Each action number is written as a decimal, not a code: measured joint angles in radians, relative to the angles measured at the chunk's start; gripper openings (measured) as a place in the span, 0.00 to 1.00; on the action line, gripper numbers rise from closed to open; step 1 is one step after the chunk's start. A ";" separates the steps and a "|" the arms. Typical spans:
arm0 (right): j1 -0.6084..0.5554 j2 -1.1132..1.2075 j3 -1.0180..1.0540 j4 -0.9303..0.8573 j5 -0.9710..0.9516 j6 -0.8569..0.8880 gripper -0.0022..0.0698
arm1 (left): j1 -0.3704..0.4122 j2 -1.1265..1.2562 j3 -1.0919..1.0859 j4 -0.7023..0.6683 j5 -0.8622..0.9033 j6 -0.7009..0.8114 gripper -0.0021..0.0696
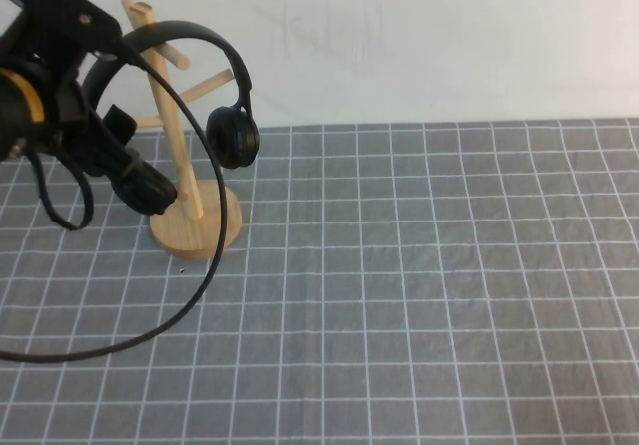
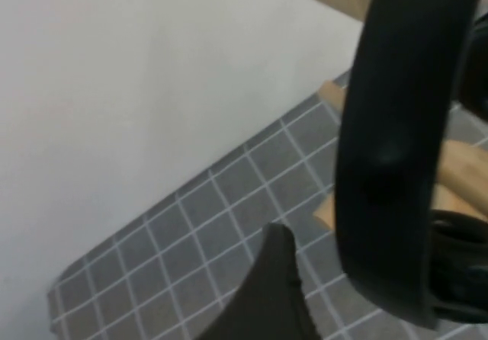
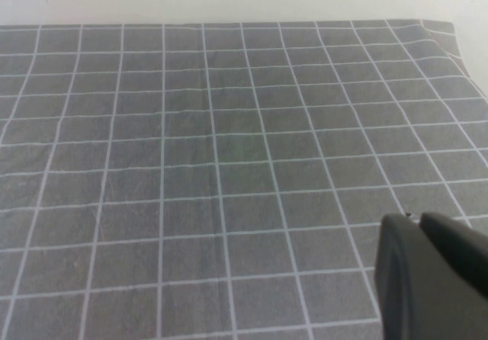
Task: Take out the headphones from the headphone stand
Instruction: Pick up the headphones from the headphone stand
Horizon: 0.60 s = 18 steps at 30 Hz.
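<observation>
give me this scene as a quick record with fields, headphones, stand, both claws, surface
headphones: black on-ear headphones with thin curved headband, hung over the stand's top, one round ear cup hanging on the right side
stand: light bamboo tree-shaped stand with pegs and round disc base, upright at the table's far left
left claw: low beside the stand's post, next to the headband; grip unclear
right claw: out of the high view, over bare cloth
surface: grey grid-patterned cloth

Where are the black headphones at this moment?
In the high view the black on-ear headphones hang on the light bamboo stand at the table's far left. The left end effector is beside them; the right end effector is elsewhere, over grey grid cloth.
</observation>
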 joint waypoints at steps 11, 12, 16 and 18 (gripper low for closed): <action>0.000 0.000 0.000 0.000 0.000 0.000 0.02 | -0.002 0.099 0.000 0.518 -0.042 -0.529 0.86; 0.000 0.000 0.000 0.000 0.000 0.000 0.02 | -0.002 0.099 0.000 0.538 -0.048 -0.567 0.86; 0.000 0.000 0.000 0.000 0.000 0.000 0.02 | -0.002 0.103 0.000 0.565 -0.071 -0.635 0.77; 0.000 0.000 0.000 0.000 0.000 0.000 0.02 | -0.002 0.103 0.000 0.567 -0.077 -0.651 0.63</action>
